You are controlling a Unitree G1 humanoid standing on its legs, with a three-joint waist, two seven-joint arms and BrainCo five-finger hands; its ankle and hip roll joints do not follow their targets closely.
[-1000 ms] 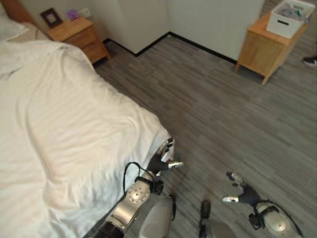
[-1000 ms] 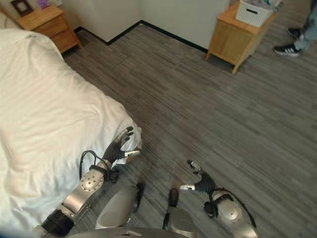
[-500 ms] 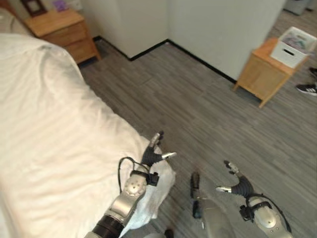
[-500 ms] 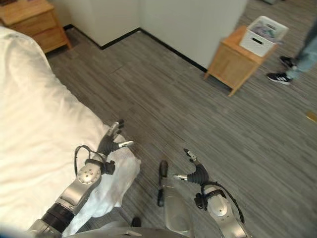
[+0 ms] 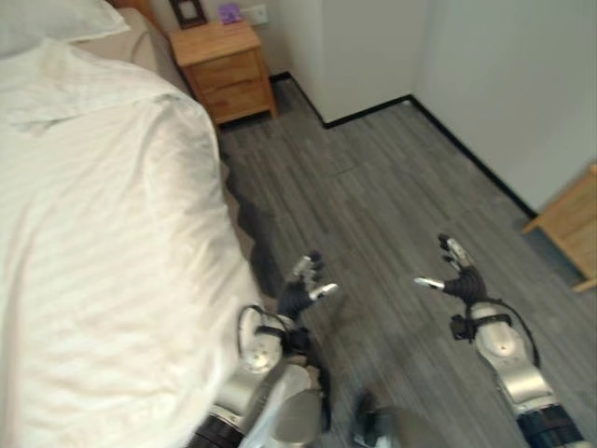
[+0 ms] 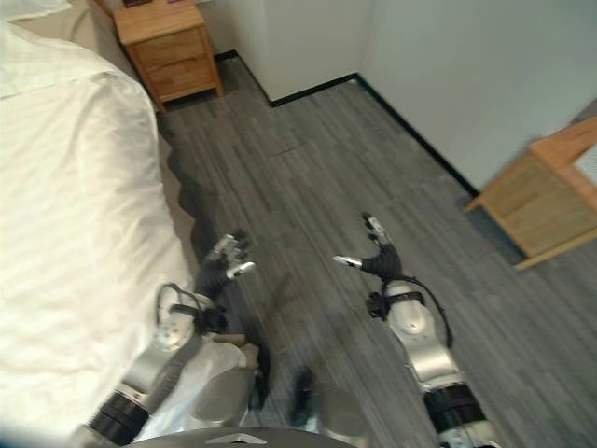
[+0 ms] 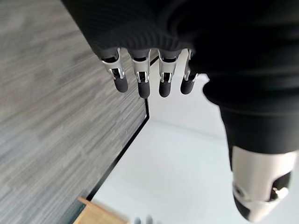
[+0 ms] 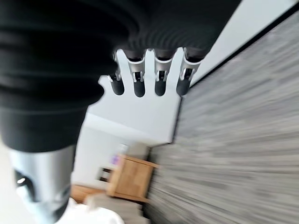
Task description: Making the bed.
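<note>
The bed (image 5: 93,233) takes up the robot's left side, its long axis running from the near edge of the scene away toward the pillow (image 5: 51,17) at the far end. A white duvet (image 5: 121,308) with faint stripes covers it and hangs over the side that faces the grey wood-look floor (image 5: 373,187), with a strip of beige mattress (image 6: 177,201) showing below its hem further up.

The left hand (image 5: 303,291) hangs over the floor just beside the duvet's overhanging edge, not touching it as far as can be seen. Its fingers (image 7: 140,81) are straight and slightly spread, the thumb apart, and hold nothing.

The right hand (image 5: 457,271) is well apart from the bed, out over the bare floor. Its fingers (image 8: 159,79) are likewise extended and apart, empty.

A wooden nightstand (image 5: 226,61) stands by the head of the bed, carrying a small dark picture frame (image 5: 188,12). Another wooden cabinet (image 6: 546,191) stands against the white wall (image 6: 448,65) on the robot's right.
</note>
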